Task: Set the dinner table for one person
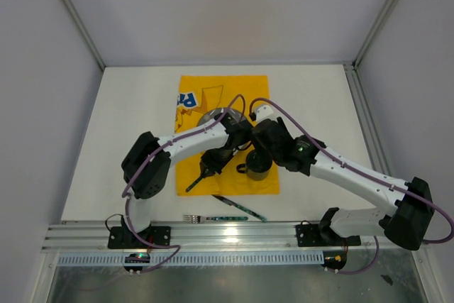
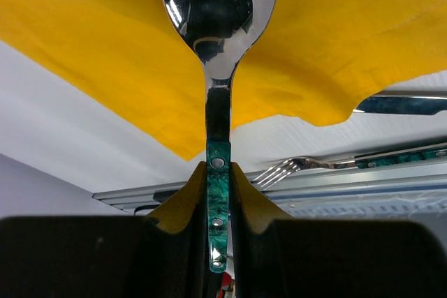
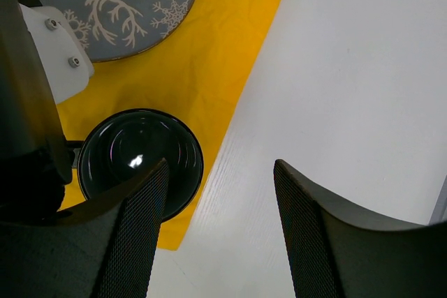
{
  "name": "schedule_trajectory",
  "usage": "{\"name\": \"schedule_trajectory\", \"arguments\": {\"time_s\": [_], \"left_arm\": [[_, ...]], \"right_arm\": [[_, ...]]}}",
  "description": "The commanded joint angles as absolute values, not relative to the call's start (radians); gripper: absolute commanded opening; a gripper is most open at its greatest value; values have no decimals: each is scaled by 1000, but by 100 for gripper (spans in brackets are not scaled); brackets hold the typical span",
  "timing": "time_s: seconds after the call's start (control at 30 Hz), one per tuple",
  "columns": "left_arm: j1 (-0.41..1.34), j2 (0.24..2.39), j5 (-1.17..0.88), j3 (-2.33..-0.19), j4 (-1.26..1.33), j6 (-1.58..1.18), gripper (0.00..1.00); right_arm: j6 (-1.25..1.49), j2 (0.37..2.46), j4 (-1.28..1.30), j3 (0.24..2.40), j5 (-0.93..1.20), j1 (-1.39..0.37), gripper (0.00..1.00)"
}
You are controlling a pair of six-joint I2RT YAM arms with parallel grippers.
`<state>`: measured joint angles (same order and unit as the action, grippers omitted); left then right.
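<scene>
Above the yellow cloth, the left gripper clamps the spoon by its handle while the right gripper stands with fingers apart.

Blue letters on the yellow cloth (partly covered) cannot be read.

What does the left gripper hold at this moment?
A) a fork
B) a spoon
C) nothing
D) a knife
B: in the left wrist view the left gripper is shut on the green handle of a spoon, while the fork lies apart on the dinner table.
</scene>
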<state>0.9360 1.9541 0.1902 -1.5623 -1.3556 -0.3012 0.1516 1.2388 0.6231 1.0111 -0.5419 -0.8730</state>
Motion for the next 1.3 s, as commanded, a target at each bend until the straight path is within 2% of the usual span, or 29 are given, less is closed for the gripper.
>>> {"name": "schedule_trajectory", "arguments": {"time_s": [0.0, 0.2, 0.5, 0.57, 0.63, 0.7, 0.73, 0.77, 1.0, 1.27], "left_arm": [[1077, 1890, 112, -1552, -1281, -255, 0], [1077, 1910, 84, -1505, -1192, -247, 0], [1077, 1993, 187, -1511, -1170, -271, 0], [1077, 2008, 186, -1512, -1170, -278, 23], [1077, 2013, 187, -1509, -1170, -290, 38], [1077, 2013, 189, -1509, -1164, -296, 49], [1075, 2010, 189, -1509, -1164, -298, 79], [1075, 2006, 195, -1509, -1163, -299, 99], [1077, 1948, 372, -1566, -1151, -368, 99], [1006, 1844, 509, -1669, -1124, -609, 99]], "right_arm": [[144, 1322, 495, 1065, -549, -856, 66], [140, 1341, 492, 1086, -540, -854, 66], [132, 1330, 495, 1066, -548, -854, 66], [132, 1328, 495, 1063, -546, -854, 66], [133, 1327, 494, 1058, -543, -854, 66], [133, 1325, 494, 1054, -543, -854, 66], [135, 1324, 491, 1051, -540, -854, 66], [133, 1324, 491, 1051, -540, -854, 66], [140, 1321, 486, 1035, -532, -854, 66], [149, 1305, 483, 1014, -537, -854, 66]]}}
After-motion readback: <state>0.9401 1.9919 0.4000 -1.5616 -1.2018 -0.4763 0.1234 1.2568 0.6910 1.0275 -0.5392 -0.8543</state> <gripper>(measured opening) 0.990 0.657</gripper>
